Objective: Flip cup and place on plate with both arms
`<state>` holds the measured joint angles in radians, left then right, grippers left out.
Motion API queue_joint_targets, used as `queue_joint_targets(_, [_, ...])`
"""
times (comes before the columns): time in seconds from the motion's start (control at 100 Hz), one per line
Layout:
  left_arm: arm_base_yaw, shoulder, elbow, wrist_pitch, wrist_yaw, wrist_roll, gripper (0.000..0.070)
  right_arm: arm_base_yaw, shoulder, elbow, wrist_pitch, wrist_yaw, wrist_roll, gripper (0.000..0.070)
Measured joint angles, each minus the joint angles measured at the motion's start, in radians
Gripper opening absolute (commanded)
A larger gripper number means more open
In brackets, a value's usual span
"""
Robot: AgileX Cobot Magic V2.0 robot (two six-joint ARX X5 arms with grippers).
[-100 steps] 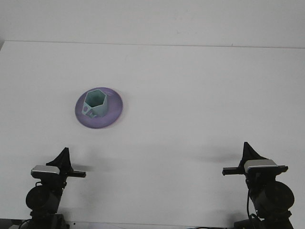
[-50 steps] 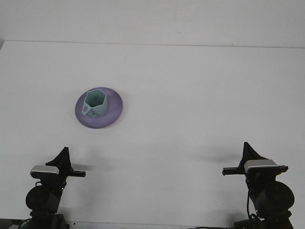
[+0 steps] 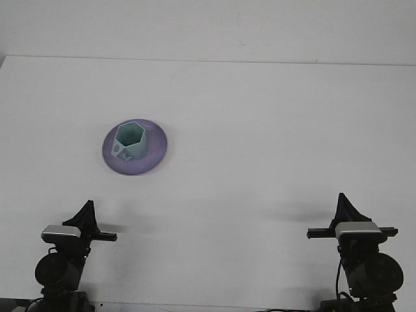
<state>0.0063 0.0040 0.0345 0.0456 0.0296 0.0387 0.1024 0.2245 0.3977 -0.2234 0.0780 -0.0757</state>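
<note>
The teal cup (image 3: 130, 141) sits mouth-up on the purple plate (image 3: 156, 151), so the job looks finished, both pincers parked near, their openings unreadable.

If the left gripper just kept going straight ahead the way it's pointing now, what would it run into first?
Probably the purple plate, with the teal cup standing on it. The left gripper points forward over bare white table, and the plate lies ahead, slightly to its right. Depth and height are unclear, so it might pass beside it.
</note>
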Motion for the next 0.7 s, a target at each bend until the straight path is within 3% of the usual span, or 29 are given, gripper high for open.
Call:
queue_joint_targets(0.09, [0.0,0.0,0.0,0.0,0.0,0.0,0.0013,-0.047,-0.07,-0.114,0.088,-0.069,-0.059,0.0001])
queue_joint_targets(0.32, [0.0,0.0,0.0,0.0,0.0,0.0,0.0013,-0.064,-0.225,-0.333,0.162,-0.076,-0.126,0.0001])
queue_joint_targets(0.7, [0.0,0.0,0.0,-0.002,0.0,0.0,0.0014,-0.064,-0.223,-0.382,0.235,-0.082,-0.133,0.0001])
